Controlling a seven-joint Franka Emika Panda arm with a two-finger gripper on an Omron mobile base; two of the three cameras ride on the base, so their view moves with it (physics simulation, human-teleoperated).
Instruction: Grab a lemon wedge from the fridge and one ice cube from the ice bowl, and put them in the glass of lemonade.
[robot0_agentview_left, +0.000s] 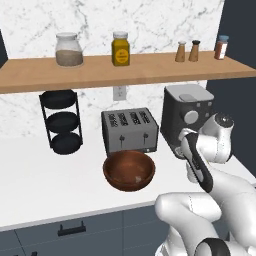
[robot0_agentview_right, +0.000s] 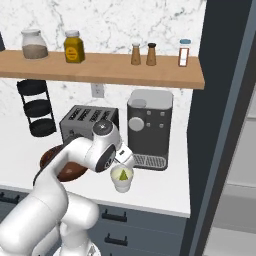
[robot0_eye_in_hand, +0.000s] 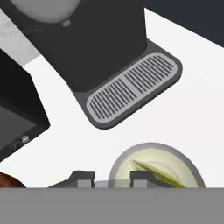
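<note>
Right now my gripper (robot0_eye_in_hand: 113, 177) hangs just above the glass of lemonade (robot0_eye_in_hand: 155, 164), its dark fingertips (robot0_eye_in_hand: 83, 177) drawn nearly together with an ice cube between them. Below, the lemon wedge (robot0_eye_in_hand: 154, 172) lies in the pale liquid, and from the right base camera it shows as a small yellow-green point inside the cup (robot0_agentview_right: 122, 174). That glass stands on the white counter (robot0_agentview_right: 160, 192) just in front of the dark coffee machine (robot0_agentview_right: 149, 127) and its ribbed drip tray (robot0_eye_in_hand: 133, 89). Beside it, behind my forearm, sits the reddish-brown ice bowl (robot0_agentview_left: 129, 169), in front of the four-slot toaster (robot0_agentview_left: 130, 130). To the right rises the fridge (robot0_agentview_right: 217, 100), dark grey.
</note>
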